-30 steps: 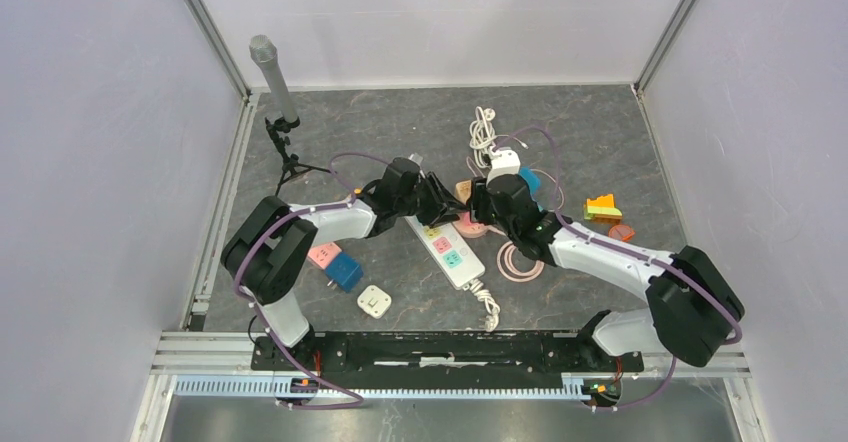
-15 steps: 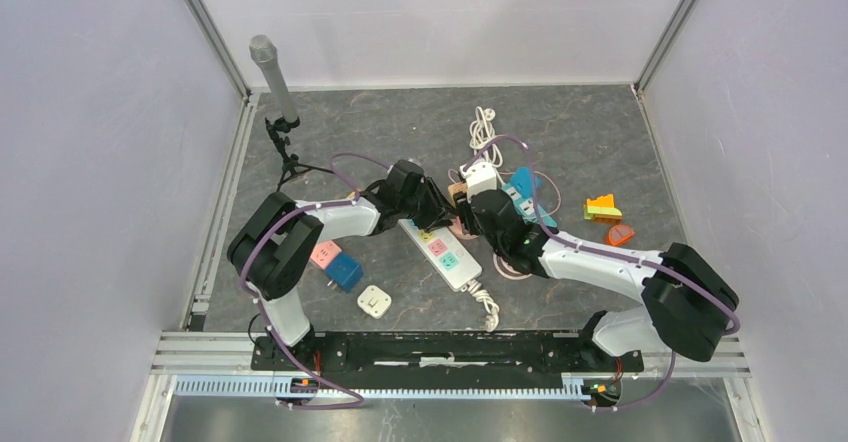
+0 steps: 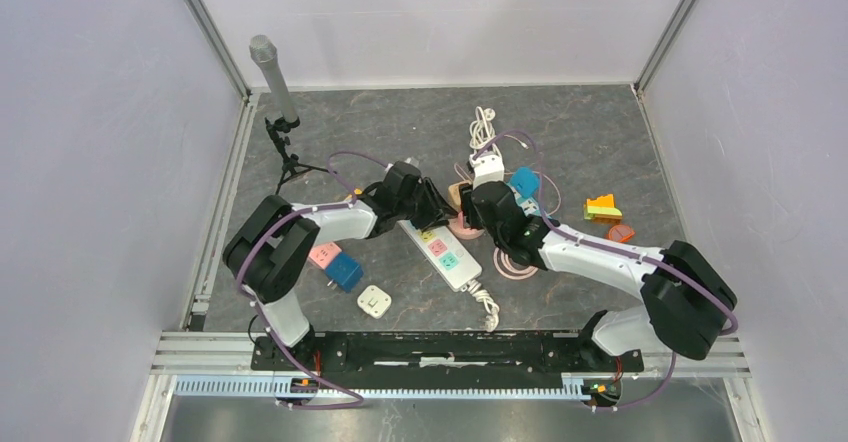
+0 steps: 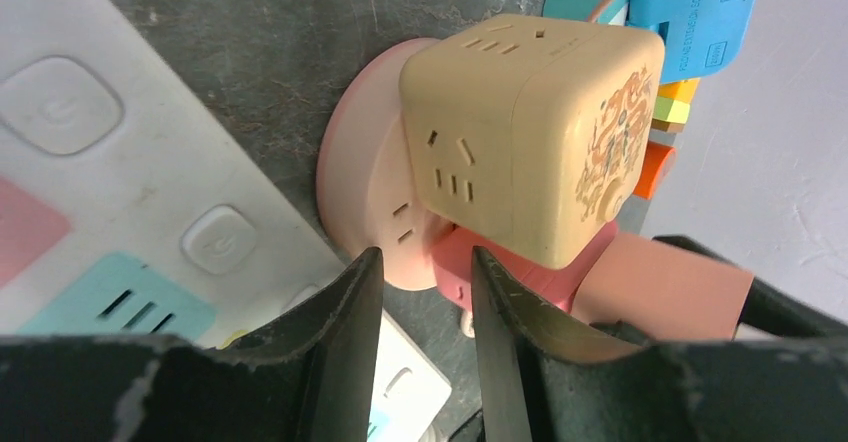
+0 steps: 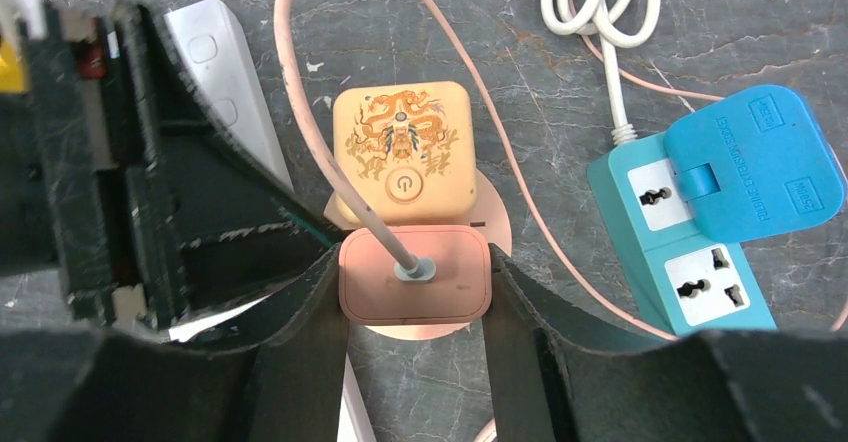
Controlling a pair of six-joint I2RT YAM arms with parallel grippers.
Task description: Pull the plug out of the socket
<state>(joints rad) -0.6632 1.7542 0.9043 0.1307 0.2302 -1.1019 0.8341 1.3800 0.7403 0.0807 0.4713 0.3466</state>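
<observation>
We take this for a robotics lab test cell, not a lived-in room. A left arm (image 3: pixel 320 220) and a right arm (image 3: pixel 600 252) are bolted to a mounting bar (image 3: pixel 380 350) at the near edge of a dark stone-patterned table (image 3: pixel 600 132). Bare pale wall panels (image 3: pixel 450 12) on aluminium posts (image 3: pixel 205 27) close it in. What looks like a microphone (image 3: pixel 272 77) stands on a small tripod in one corner. Props lie loose: a white power strip (image 3: pixel 445 252), a blue adapter (image 5: pixel 745 167), a pink plug (image 5: pixel 415 274).
</observation>
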